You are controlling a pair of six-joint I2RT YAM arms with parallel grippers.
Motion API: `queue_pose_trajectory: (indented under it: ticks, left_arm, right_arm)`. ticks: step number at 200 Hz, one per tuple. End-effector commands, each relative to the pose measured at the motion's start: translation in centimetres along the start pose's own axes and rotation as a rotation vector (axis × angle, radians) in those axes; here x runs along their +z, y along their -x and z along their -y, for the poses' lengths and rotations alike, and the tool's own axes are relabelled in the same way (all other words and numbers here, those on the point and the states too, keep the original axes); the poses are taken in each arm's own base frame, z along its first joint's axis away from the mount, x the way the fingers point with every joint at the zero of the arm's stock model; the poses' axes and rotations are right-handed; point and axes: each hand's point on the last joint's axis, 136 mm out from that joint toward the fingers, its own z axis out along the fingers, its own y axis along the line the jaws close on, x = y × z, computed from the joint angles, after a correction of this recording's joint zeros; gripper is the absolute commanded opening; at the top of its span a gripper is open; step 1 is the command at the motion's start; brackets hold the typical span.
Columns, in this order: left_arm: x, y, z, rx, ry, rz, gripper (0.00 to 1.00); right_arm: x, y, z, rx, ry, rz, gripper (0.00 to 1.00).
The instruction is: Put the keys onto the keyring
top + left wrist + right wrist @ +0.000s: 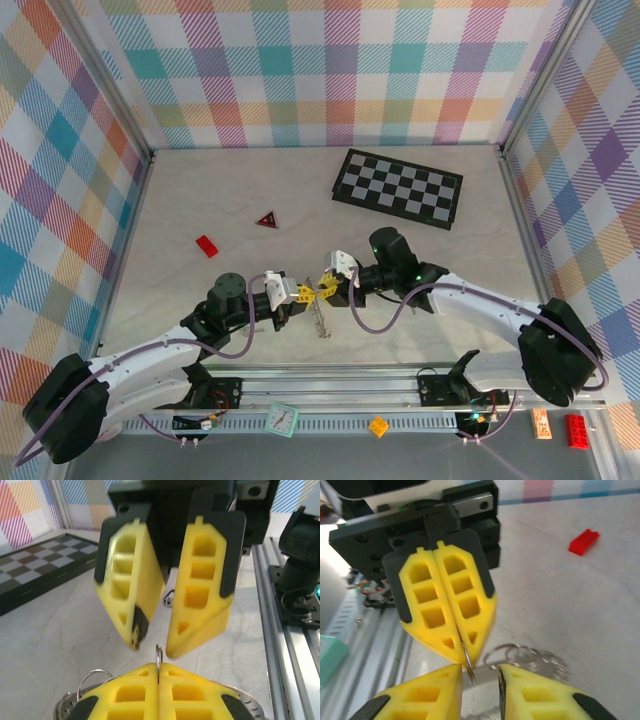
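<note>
While left gripper (158,674) pinches thin wire loop (158,655), jaws fully together, right gripper (152,647) faces it tip to tip, jaws partly apart, gripping nothing. Toothed-rim keyring (64,706) sits just beneath left gripper.

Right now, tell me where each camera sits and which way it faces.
Top external: above and behind the arms, looking down on the table; both arms show, left gripper facing right gripper.
Left wrist: on the left arm, facing the right gripper; its own shut fingers pinch a thin ring.
Right wrist: on the right arm, facing the left gripper; its own fingers stand open.
Shared: both wrist views show that ring.
</note>
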Motion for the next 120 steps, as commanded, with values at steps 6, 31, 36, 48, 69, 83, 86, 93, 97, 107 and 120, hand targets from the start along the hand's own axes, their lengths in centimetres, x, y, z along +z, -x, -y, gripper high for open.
queue_pose_trajectory:
  ticks: [6,31,36,48,69,83,86,93,97,107,120]
  left_arm:
    - [-0.4,2.2,-1.0,0.05,0.055,0.013,0.0]
    - [-0.7,2.3,-1.2,0.051,0.068,-0.026,0.0]
    - [-0.7,2.3,-1.2,0.05,0.068,-0.031,0.0]
    - [-0.7,2.4,-1.2,0.047,0.069,-0.035,0.0]
    - [-0.7,2.3,-1.5,0.036,0.085,-0.05,0.0]
    - [-0.6,2.2,-1.8,0.035,0.095,-0.057,0.0]
    - [-0.6,2.2,-1.8,0.034,0.1,-0.059,0.0]
    - [-0.6,2.1,-2.0,0.032,0.107,-0.062,0.0]
    - [-0.6,2.2,-2.2,0.03,0.115,-0.063,0.0]
    - [-0.6,2.3,-2.6,0.015,0.138,-0.067,0.0]
    - [-0.8,2.8,-3.2,-0.011,0.176,-0.061,0.0]
  right_arm:
    - [-2.0,-1.1,3.2,0.058,-0.27,-0.061,0.31]
    - [-4.7,-3.5,5.7,0.339,-0.517,-0.143,0.35]
    - [-5.2,-4.2,6.0,0.418,-0.559,-0.162,0.35]
    - [-6.7,-6.2,6.5,0.618,-0.679,-0.219,0.35]
    - [-9.1,-9.6,6.4,0.888,-0.865,-0.342,0.34]
    - [-10.0,-11.3,5.8,0.988,-0.928,-0.412,0.34]
    - [-10.1,-11.6,5.6,1.004,-0.934,-0.426,0.34]
    - [-10.2,-12.4,5.3,1.038,-0.945,-0.456,0.34]
    - [-10.3,-12.8,5.0,1.054,-0.953,-0.472,0.34]
    - [-10.8,-13.8,4.7,1.089,-0.986,-0.514,0.35]
    - [-11.8,-15.0,4.4,1.131,-1.032,-0.558,0.35]
